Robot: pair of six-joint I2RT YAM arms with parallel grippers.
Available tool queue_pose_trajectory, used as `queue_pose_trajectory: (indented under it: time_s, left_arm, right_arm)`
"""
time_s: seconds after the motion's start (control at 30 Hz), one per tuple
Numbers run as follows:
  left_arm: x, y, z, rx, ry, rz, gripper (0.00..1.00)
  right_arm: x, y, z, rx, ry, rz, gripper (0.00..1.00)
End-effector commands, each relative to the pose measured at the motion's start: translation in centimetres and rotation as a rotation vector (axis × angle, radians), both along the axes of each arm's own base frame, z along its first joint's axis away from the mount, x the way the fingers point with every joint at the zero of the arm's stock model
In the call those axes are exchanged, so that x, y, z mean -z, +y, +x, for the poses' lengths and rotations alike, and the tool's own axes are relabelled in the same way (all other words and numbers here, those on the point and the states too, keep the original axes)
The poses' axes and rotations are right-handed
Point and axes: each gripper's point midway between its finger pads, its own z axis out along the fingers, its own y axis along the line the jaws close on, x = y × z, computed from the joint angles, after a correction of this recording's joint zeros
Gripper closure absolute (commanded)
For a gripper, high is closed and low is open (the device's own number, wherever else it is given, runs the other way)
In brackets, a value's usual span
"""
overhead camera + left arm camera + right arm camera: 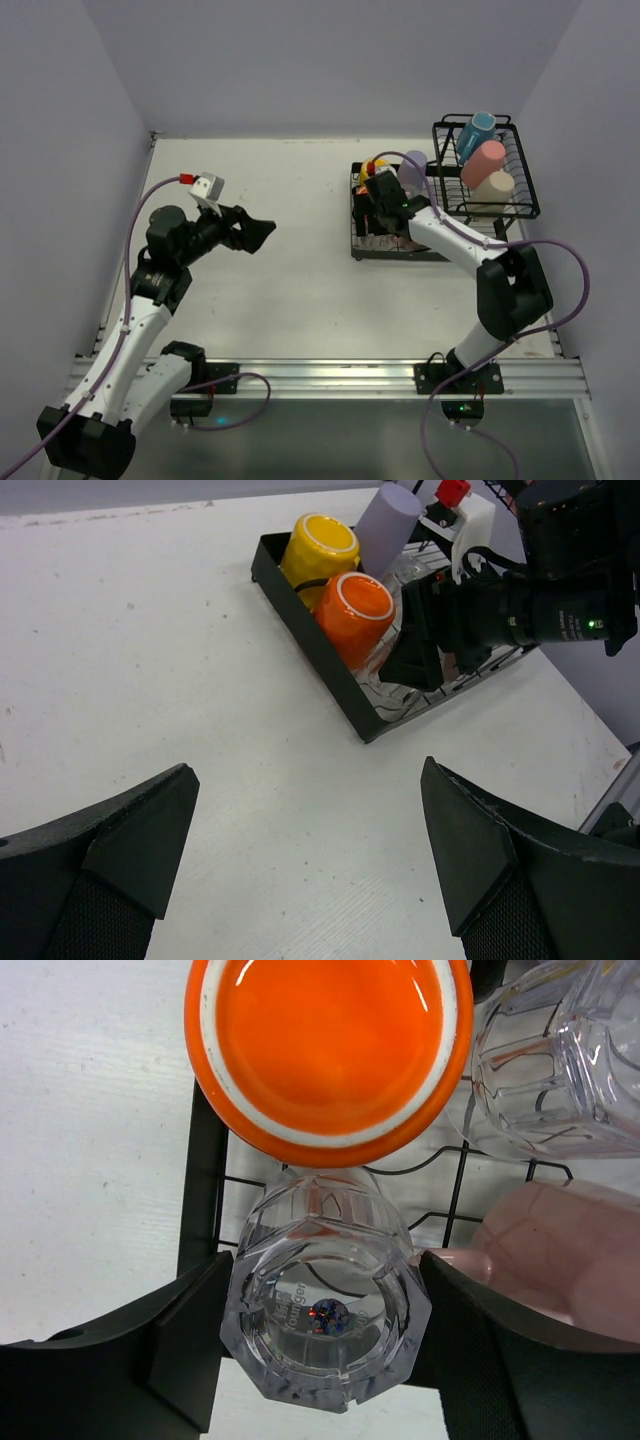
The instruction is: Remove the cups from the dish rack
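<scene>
The right end effector (322,1295) straddles a clear glass (325,1345) in the flat tray of the dish rack (310,648). Its fingers lie close against the glass's sides, but I cannot tell whether they clamp it. An orange mug (325,1050) sits just beside the glass. The left end effector (260,232) hangs wide open, holding nothing, over the counter (300,190), well apart from the rack.
</scene>
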Motion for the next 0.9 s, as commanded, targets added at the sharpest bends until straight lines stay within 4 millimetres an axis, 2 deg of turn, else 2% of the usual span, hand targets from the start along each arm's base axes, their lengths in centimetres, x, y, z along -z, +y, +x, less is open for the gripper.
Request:
queue_pose_trajectory:
  time_s: [0.0,0.03,0.07,0.13,0.17,0.27,0.3,0.4,0.43,0.47,0.6,0.63,0.67,0.77,0.8,0.87]
  left_arm:
    - [0.2,-0.8,-0.4,0.047,0.019,-0.006,0.00]
    - [0.2,-0.8,-0.3,0.047,0.020,-0.006,0.00]
    - [0.3,-1.1,-0.4,0.062,0.031,-0.014,0.00]
    - [0.7,-1.4,-0.3,0.080,0.052,-0.024,0.00]
    - [0.7,-1.9,-0.6,0.108,0.068,-0.041,0.00]
    - [1.2,-2.9,-0.9,0.168,0.116,-0.080,0.00]
    - [1.5,-3.3,-0.8,0.185,0.129,-0.094,0.00]
    - [0.4,-4.5,-1.2,0.258,0.120,-0.175,0.05]
    - [0.6,-4.9,-1.8,0.286,0.153,-0.211,0.08]
    - [0.3,-5.1,-2.0,0.301,0.153,-0.227,0.09]
    - [-1.3,-6.1,-2.7,0.359,0.133,-0.308,0.12]
    - [-1.6,-6.5,-3.1,0.374,0.154,-0.337,0.13]
    - [-1.9,-6.7,-3.2,0.381,0.152,-0.352,0.14]
    - [-3.1,-7.5,-4.0,0.418,0.150,-0.407,0.18]
    - [-3.4,-7.6,-4.2,0.428,0.143,-0.416,0.18]
    - [-3.6,-8.1,-4.5,0.433,0.153,-0.432,0.22]
  right_arm:
    - [-1.8,0.3,1.9,0.011,-0.083,0.000,0.34]
    - [-1.9,0.2,1.9,0.014,-0.084,0.002,0.34]
    - [-2.0,0.1,1.9,0.016,-0.090,0.000,0.43]
    - [-3.3,-0.2,1.7,0.025,-0.129,0.013,0.55]
    - [-4.9,-0.3,1.4,0.025,-0.166,0.035,0.60]
    - [-7.0,-0.1,0.6,0.008,-0.215,0.093,0.66]
    - [-8.7,-0.1,0.0,0.002,-0.257,0.134,0.68]
    - [-11.1,0.7,-1.1,-0.039,-0.308,0.223,0.69]
    - [-12.9,0.9,-1.7,-0.050,-0.348,0.270,0.69]
    - [-13.7,1.1,-1.9,-0.059,-0.367,0.304,0.70]
    - [-17.9,4.4,-3.6,-0.163,-0.472,0.593,0.70]
    - [-19.2,6.2,-5.2,-0.229,-0.444,0.719,0.70]
    - [-21.4,7.2,-5.3,-0.274,-0.502,0.810,0.70]
    - [-22.3,9.0,-6.8,-0.328,-0.447,0.984,0.70]
    - [-23.4,9.5,-7.0,-0.338,-0.449,1.048,0.70]
    - [-23.5,10.5,-7.7,-0.385,-0.404,1.101,0.70]
